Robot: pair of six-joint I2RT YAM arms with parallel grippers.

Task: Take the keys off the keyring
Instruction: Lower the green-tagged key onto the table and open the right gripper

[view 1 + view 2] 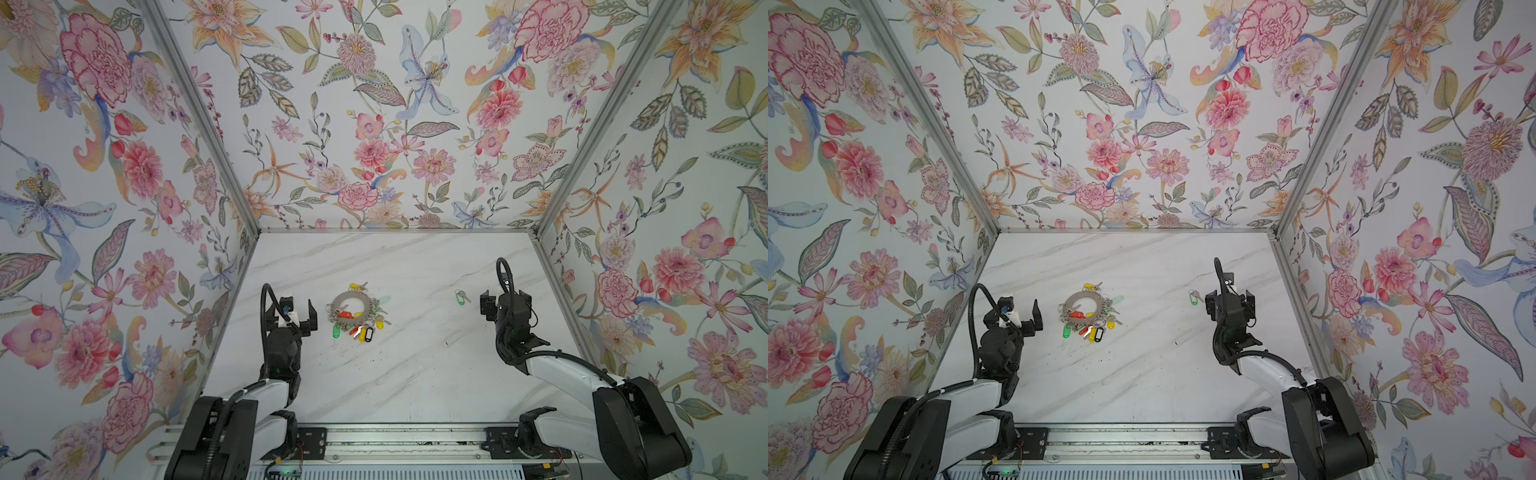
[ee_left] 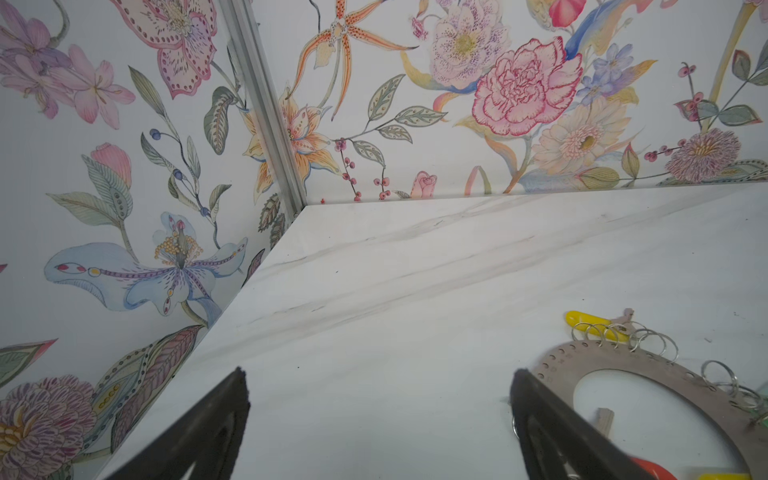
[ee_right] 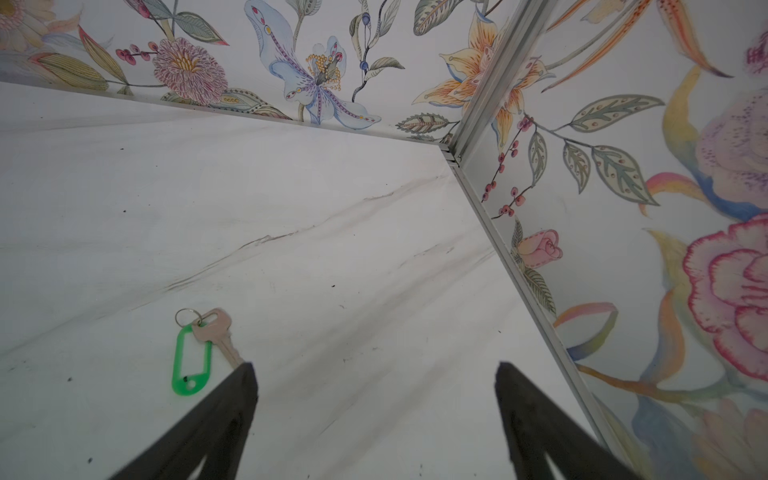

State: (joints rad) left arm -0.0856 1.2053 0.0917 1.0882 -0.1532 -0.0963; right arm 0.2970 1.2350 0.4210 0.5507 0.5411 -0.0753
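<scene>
One key apart from keyring

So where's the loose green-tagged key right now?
In both top views the green-tagged key lies on the table right of the keyring, beside the right hand.

The left arm stretches forward from the near rail. Its forearm is low, and the black wrist stands behind the jaws with a cable looping over it. The left jaws stand wide apart and empty. In the left wrist view the left fingers frame a broad gap. The right arm comes in from the near right, elbow bent and wrist raised. The right jaws are spread about as wide, right fingers well apart, empty too.
</scene>
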